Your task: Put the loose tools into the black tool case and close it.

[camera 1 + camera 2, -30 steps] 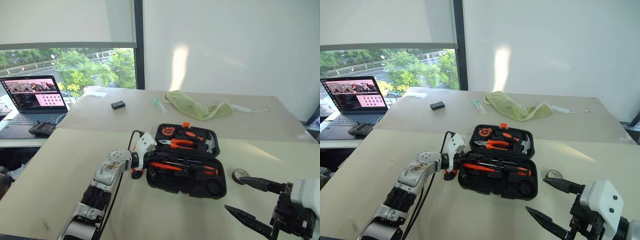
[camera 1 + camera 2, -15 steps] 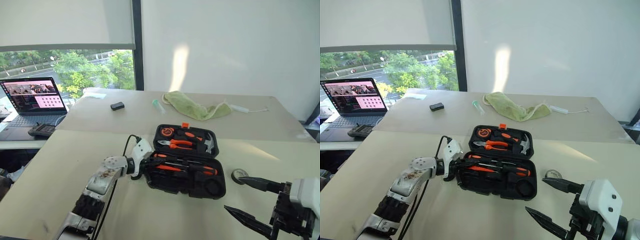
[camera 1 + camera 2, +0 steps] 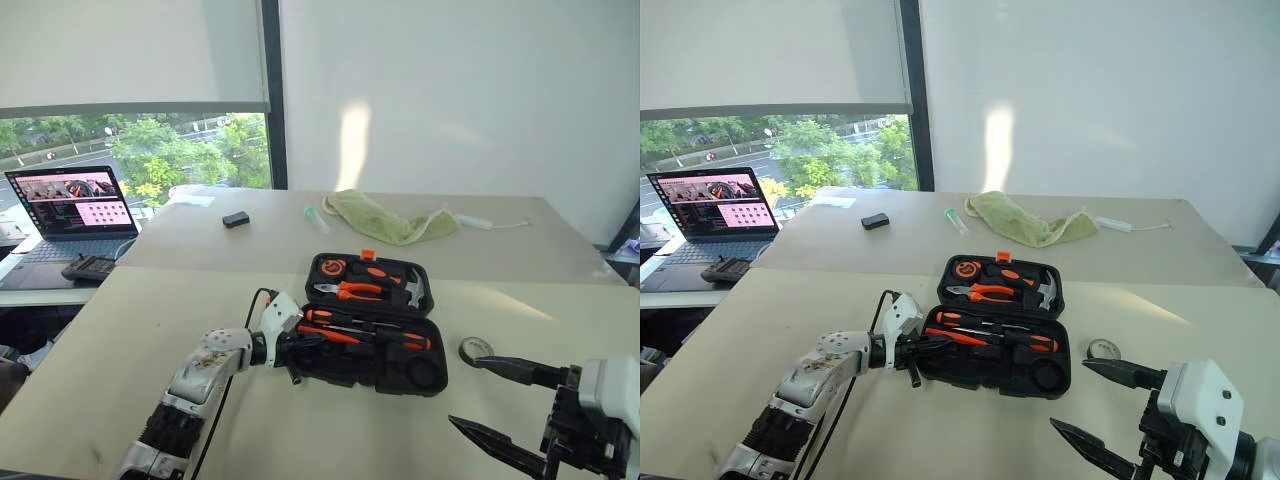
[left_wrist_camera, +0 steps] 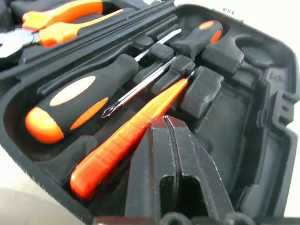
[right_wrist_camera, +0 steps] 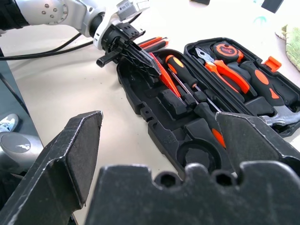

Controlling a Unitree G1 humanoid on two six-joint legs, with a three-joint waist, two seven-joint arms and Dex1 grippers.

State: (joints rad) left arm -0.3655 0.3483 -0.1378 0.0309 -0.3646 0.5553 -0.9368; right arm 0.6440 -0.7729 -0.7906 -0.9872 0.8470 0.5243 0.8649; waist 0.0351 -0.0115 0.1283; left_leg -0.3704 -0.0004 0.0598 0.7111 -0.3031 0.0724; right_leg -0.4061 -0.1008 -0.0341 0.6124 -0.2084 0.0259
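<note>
- at the far left, past the table edge, you have a laptop (image 3: 70, 202) with its screen lit, on a lower desk by the window.
- on the near table (image 3: 120, 330), your left gripper (image 3: 305, 345) reaches in at the left end of the black tool case (image 3: 372, 322); its fingers are pressed together with nothing between them, tips just over the slim orange tool (image 4: 126, 136).
- that slim orange tool lies in the front half of the case, beside a screwdriver with a black-orange handle (image 4: 77, 103); a second screwdriver (image 4: 197, 37) sits further along the same tray.
- the case lies open on the table, lid tilted back; the lid holds orange-handled pliers (image 3: 352, 290), a tape measure (image 3: 333, 267) and a hammer (image 3: 415, 290). the orange latch (image 3: 371, 253) shows on the far edge of the lid.
- the round recess at the right end of the front tray (image 5: 199, 154) has nothing in it.
- just right of the case, on the bare table, you can see the small tape roll (image 3: 476, 350), apart from the case.
- at the near right, your right gripper (image 3: 500, 405) hangs above the table with its fingers spread wide, grasping nothing, near the roll.
- on the far table lie a small black box (image 3: 236, 219) and a green cloth (image 3: 385, 217).
</note>
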